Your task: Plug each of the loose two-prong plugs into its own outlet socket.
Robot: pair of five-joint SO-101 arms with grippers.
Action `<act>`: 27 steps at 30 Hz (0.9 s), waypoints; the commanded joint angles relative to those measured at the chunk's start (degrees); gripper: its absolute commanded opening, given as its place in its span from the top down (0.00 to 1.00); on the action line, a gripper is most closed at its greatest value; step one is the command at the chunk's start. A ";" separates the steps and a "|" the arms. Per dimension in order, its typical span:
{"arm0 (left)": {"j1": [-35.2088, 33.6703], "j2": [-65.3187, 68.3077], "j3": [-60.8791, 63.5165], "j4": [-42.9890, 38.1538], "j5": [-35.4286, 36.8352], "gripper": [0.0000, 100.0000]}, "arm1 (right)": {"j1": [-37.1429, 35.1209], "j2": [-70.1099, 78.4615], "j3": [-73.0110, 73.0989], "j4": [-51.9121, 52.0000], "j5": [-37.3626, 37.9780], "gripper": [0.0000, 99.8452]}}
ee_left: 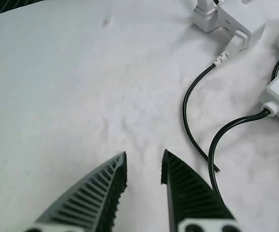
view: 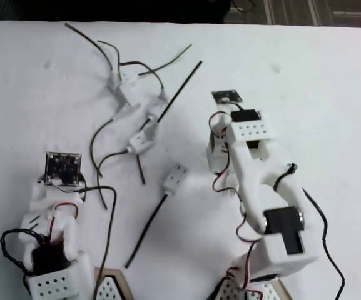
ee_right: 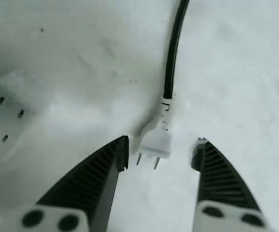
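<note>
While right gripper gapes, two-prong plug lying between its jaws

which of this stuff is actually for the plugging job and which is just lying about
For the job:
- loose two-prong plug, between the fingers of the open right end effector
- nearer socket block with its black cord
- farther socket block

Just lying about:
- white table cover
- wooden arm base
</note>
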 commanded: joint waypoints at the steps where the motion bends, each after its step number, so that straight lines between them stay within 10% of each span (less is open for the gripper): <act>1: 0.75 -0.31 -0.35 -0.70 -0.53 0.86 | 2.24 1.27 -0.35 -1.27 -0.44 0.79; 27: 0.75 -0.31 -0.35 -0.70 -0.53 0.86 | -3.56 13.23 -2.99 -2.86 -0.97 0.85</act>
